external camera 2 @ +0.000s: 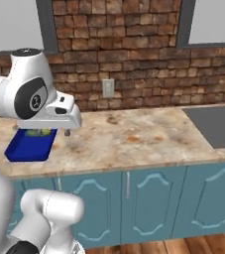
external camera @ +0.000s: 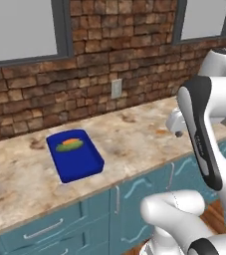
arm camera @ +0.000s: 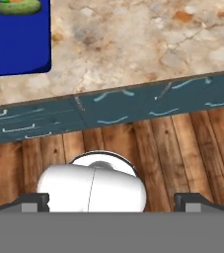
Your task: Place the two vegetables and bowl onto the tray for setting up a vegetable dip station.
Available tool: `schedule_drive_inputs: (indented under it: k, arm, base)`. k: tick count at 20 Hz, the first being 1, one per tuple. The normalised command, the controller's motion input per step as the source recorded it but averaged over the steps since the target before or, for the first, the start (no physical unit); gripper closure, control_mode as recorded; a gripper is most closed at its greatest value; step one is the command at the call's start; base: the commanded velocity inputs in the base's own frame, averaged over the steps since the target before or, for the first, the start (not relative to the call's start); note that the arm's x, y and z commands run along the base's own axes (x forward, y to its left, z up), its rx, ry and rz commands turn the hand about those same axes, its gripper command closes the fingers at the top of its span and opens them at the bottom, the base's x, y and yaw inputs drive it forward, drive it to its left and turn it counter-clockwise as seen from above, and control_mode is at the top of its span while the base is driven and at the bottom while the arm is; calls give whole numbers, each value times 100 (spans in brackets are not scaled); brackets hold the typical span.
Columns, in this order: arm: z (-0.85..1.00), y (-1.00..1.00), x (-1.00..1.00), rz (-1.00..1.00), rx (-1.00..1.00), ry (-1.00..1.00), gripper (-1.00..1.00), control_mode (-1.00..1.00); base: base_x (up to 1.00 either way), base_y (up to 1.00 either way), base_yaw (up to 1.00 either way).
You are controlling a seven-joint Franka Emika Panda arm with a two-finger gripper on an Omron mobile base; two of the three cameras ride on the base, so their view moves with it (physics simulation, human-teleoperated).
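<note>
Marble-pattern counter (external camera: 134,134) runs along a brick wall (external camera: 109,45), teal cabinets (external camera: 134,199) below, wood floor (arm camera: 182,148) in front. Grey outlet (external camera: 116,88) on the wall above the counter; a sink (external camera 2: 218,126) is set into the counter at the far right in the right base view.

Tray (external camera: 79,162) sits on the left part of the counter, deep blue, long axis running from near edge toward the wall. At its far end lies a green cucumber (external camera: 67,147) with an orange carrot (external camera: 73,142) just beside or on it, both inside the tray rim. In the hand view the same pair shows at the tray's top edge, the green piece (arm camera: 19,7) under the orange one (arm camera: 16,1); can't tell if they touch.

Gripper (arm camera: 111,200): two dark finger tips (arm camera: 34,200) stand far apart at the bottom of the hand view, jaws spread wide, nothing between them. Hand is up above the counter's front edge, looking down at the cabinet fronts and floor, with the tray off to the upper left of its view. So the tray and both vegetables lie well apart from the gripper, to its left and farther back on the counter. In the right base view the arm's wrist (external camera 2: 49,111) hangs over the counter just right of the tray (external camera 2: 27,146).
</note>
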Motion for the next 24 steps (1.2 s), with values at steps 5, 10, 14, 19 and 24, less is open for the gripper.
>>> schedule_drive_inputs:
  k: [5,10,14,19,24]
  arm:
    - [0,0,0,0,0,0,-100,100]
    - [0,0,0,0,0,0,-100,100]
    - [0,0,0,0,0,0,-100,100]
    - [0,0,0,0,0,0,-100,100]
    - [0,0,0,0,0,0,-100,100]
  base:
    - [0,-21,-60]
    - [1,-24,-58]
    - [21,-40,-44]
    - [76,-46,-10]
    - [83,-64,1]
